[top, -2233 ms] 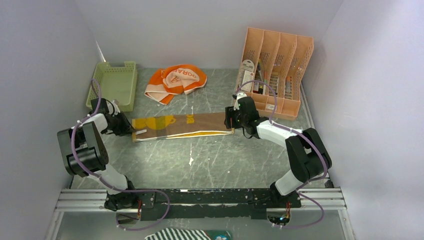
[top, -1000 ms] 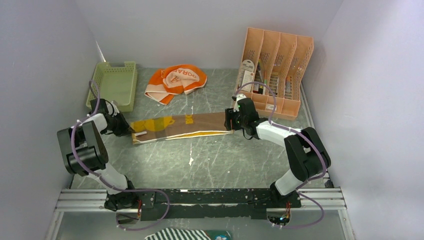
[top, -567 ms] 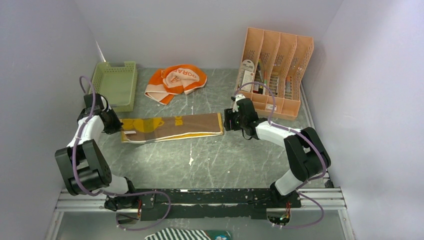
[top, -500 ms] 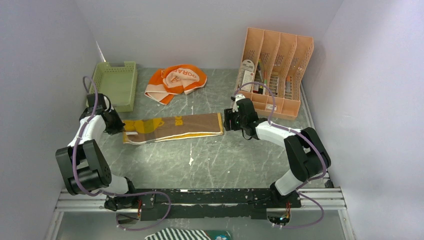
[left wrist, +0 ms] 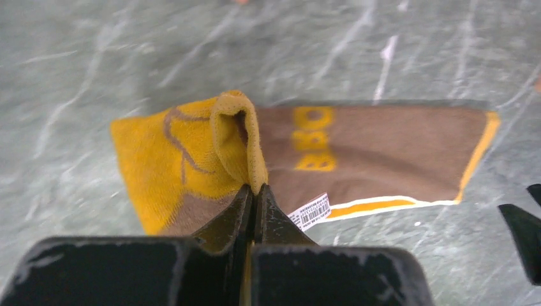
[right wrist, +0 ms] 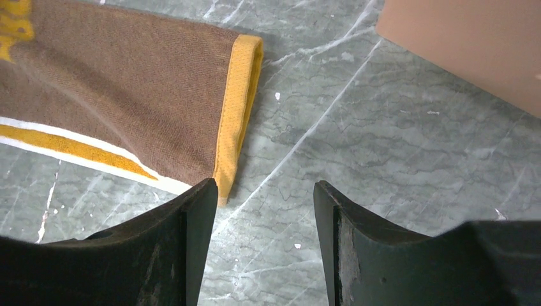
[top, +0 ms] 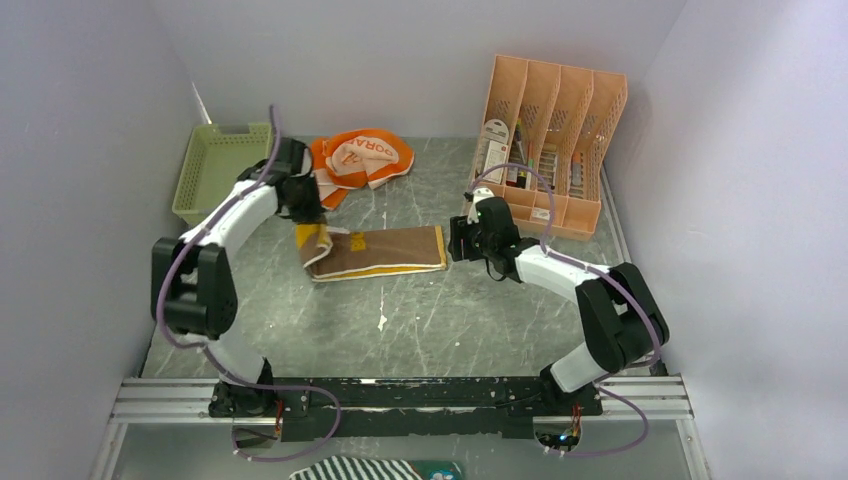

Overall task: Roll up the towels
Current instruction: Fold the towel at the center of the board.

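1. Top external view, change: a moment ago the yellow-brown towel (top: 385, 252) lay stretched out long, with its left end pinched far out on the left side. The left arm has since swung inward and toward the back. The left gripper (top: 308, 222) now lifts that end above the cloth, so the strip on the table (top: 430, 320) looks much shorter. The right gripper (top: 455, 240) has not moved from the towel's right end.

2. Top external view, things: the towel is a flat brown band with a yellow patch at its raised end and a pale stripe along its near edge. The orange towel (top: 360, 155) lies crumpled at the back, between the perforated green basket (top: 215, 170) and the peach slotted file rack (top: 550, 130).

3. Left wrist view: the left gripper (left wrist: 255, 191) is clamped tight on the towel (left wrist: 376, 146), pinching up a soft looped fold of yellow terry. The rest lies flat on the veined grey marble-look surface (left wrist: 127, 51). Yellow block letters sit on the brown pile, and a white barcode label (left wrist: 309, 211) shows near the fingertips.

4. Right wrist view: the right gripper (right wrist: 261, 191) stands partly spread with nothing between its jaws. The towel's (right wrist: 115, 95) yellow-hemmed right corner lies just beside the left finger; whether they touch I cannot tell. A smooth peach corner of the rack (right wrist: 472, 38) shows at top right.
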`<state>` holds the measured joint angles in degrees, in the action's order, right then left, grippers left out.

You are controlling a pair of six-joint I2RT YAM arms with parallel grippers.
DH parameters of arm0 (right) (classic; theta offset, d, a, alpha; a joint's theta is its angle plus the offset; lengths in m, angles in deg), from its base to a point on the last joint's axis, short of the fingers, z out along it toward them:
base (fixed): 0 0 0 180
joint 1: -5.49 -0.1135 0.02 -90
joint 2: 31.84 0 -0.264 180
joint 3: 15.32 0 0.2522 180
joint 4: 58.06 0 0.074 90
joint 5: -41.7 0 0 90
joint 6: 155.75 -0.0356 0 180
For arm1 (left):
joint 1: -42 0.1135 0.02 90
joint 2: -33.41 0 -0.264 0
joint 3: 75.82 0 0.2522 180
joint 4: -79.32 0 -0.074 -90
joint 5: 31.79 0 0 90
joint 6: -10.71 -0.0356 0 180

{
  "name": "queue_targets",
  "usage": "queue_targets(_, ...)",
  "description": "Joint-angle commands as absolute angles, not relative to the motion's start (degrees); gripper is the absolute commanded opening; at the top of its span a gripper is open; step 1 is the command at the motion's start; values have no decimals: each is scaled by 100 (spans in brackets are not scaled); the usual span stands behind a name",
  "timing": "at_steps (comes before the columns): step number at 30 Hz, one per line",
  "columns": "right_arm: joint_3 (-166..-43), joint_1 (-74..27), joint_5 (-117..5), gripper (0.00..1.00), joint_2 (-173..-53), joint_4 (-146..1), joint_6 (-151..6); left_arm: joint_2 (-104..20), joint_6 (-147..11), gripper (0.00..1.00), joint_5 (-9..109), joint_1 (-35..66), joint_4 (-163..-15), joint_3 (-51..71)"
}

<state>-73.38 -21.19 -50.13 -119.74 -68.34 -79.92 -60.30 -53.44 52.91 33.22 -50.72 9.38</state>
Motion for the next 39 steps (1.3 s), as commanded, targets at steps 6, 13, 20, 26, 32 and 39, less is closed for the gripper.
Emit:
queue_targets(6,-7119,-2141,-4826,58,-11391,-6919,-8074,-7860,-4682,7,4996,1794,-4641,3021)
queue_targets(13,-6891,-2113,-4313,59,-10955,-7103,-8329,-8671,-4345,7,4774,990,-4747,3916)
queue_targets(20,-6748,-2014,-4240,59,-10732,-7121,-8490,-9107,-4043,7,4488,580,-4877,4285)
queue_targets(26,-6664,-1983,-4225,60,-10651,-7121,-8465,-9156,-3724,7,4382,467,-5217,3911)
queue_targets(32,-6585,-1974,-4206,61,-10577,-7120,-8431,-8961,-3172,7,4373,467,-6274,3107)
queue_targets(39,-6512,-1966,-4176,61,-10523,-7079,-8415,-8981,-2737,33,4076,409,-6797,2863)
